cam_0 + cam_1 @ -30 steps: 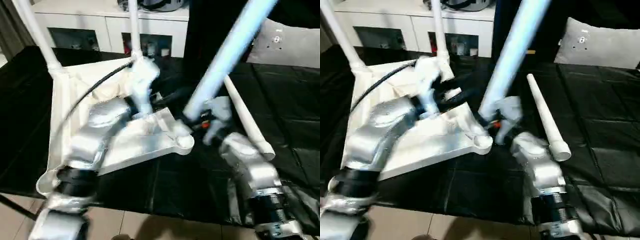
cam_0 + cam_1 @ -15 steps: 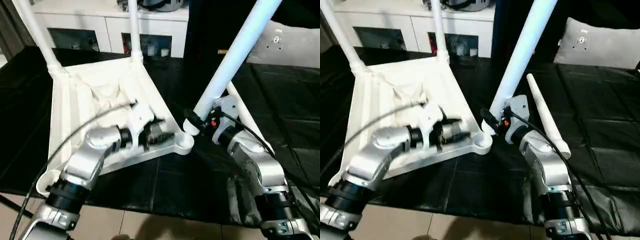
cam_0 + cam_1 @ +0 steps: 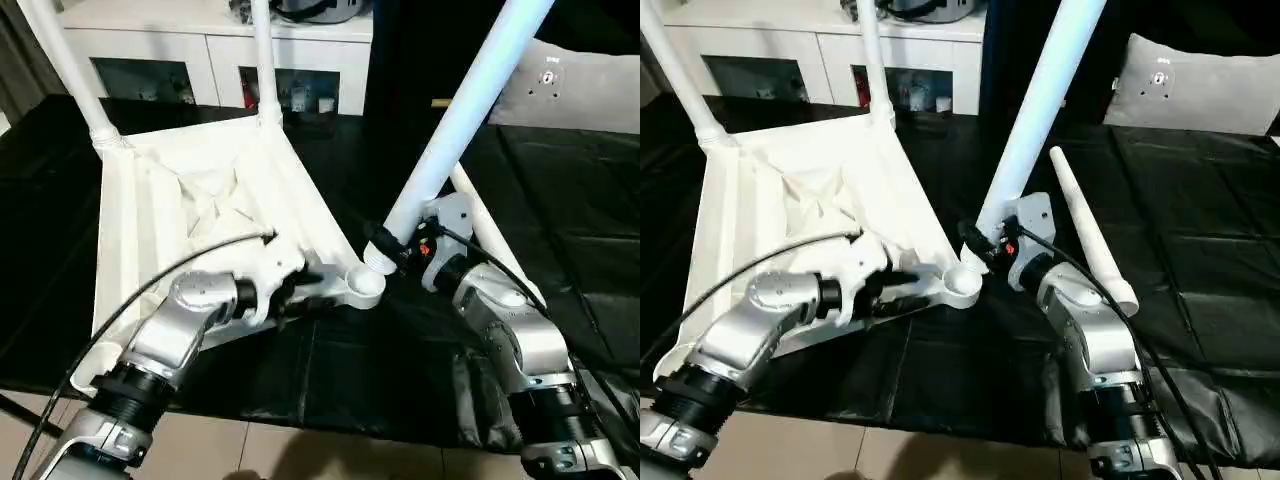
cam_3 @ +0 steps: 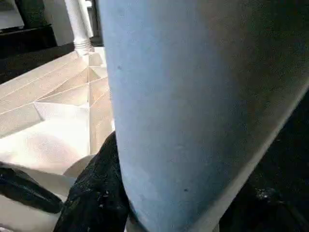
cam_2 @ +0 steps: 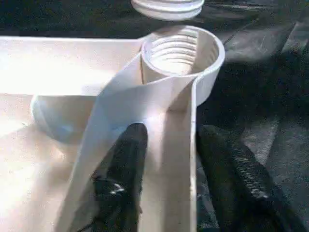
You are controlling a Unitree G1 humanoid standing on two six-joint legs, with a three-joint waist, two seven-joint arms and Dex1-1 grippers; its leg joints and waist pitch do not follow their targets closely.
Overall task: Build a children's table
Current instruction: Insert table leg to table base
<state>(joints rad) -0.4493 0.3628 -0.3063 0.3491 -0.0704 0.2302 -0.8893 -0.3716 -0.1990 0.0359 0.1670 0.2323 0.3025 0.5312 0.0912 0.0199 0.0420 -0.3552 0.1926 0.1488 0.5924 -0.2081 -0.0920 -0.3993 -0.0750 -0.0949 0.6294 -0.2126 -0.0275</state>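
Here, left gripper point(image 5: 166, 169) pinching tabletop point(image 3: 180, 215) rim, right gripper point(image 3: 385, 248) clamping a leg point(image 3: 455, 120), spare leg point(image 3: 1085, 235) on black cover point(image 3: 1200, 250)

No text, label, brand, number or sign can be read anywhere in these views. The small items behind the glass doors of the white cabinet point(image 3: 200, 75) may carry print, but they are too small and dim to make anything out.
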